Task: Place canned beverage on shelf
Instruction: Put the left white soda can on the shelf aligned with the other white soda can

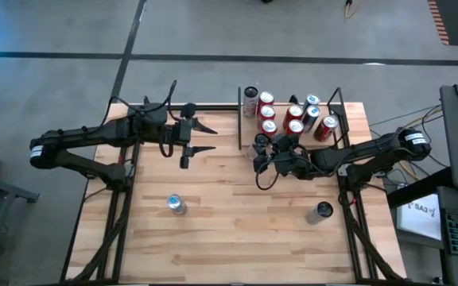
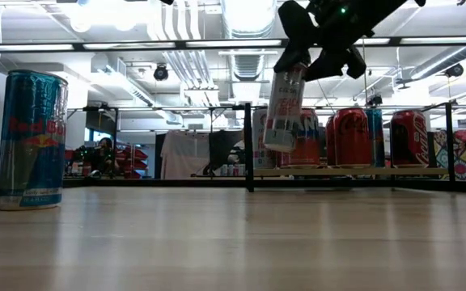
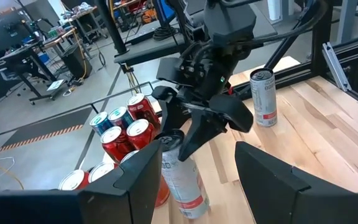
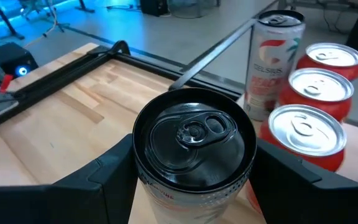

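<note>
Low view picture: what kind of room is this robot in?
Probably a big workshop or robot lab. Ceiling light strips and pipes run overhead, a person sits at the back, and desks on wheels stand on the bare floor.

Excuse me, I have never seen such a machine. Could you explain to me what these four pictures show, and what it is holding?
It is a robot with two dark arms at a wooden table. One picture looks straight down from above, one looks level across the tabletop, and the other two come from cameras on the arms' wrists.

The right gripper holds a slim pale can by its top, lifted off the table and slightly tilted, in front of the shelf. Its jaws are closed around the can's rim. The shelf, at the far edge, already carries many red cans and some others.

The left gripper waits with jaws open, holding nothing.

Two more cans stand on the table: a blue can and a dark-topped can.
</note>
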### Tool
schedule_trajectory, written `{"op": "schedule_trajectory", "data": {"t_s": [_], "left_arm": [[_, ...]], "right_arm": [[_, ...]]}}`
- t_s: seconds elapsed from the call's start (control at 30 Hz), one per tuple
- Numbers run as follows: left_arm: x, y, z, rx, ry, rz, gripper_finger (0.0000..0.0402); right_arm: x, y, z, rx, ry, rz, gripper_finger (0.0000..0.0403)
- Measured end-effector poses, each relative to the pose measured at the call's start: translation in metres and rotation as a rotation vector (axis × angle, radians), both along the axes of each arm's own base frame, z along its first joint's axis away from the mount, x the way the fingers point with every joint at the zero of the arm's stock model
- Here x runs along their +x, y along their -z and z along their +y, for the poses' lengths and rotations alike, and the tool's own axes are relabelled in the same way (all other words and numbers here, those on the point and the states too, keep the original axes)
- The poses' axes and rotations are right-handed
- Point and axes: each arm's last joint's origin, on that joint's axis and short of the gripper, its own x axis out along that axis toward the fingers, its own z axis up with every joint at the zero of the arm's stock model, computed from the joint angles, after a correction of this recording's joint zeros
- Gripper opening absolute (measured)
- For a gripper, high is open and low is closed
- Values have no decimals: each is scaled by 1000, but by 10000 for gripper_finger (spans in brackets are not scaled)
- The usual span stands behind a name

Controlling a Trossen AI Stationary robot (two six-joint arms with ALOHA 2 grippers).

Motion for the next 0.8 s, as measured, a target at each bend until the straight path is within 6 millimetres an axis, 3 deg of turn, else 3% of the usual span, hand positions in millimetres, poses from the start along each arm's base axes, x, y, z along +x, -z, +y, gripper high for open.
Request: {"op": "schedule_trajectory", "data": {"t_s": [0.8], "left_arm": [[1, -1, 0, 2, 0, -10, 190]], "right_arm": [[17, -18, -3, -72, -71, 34, 247]]}}
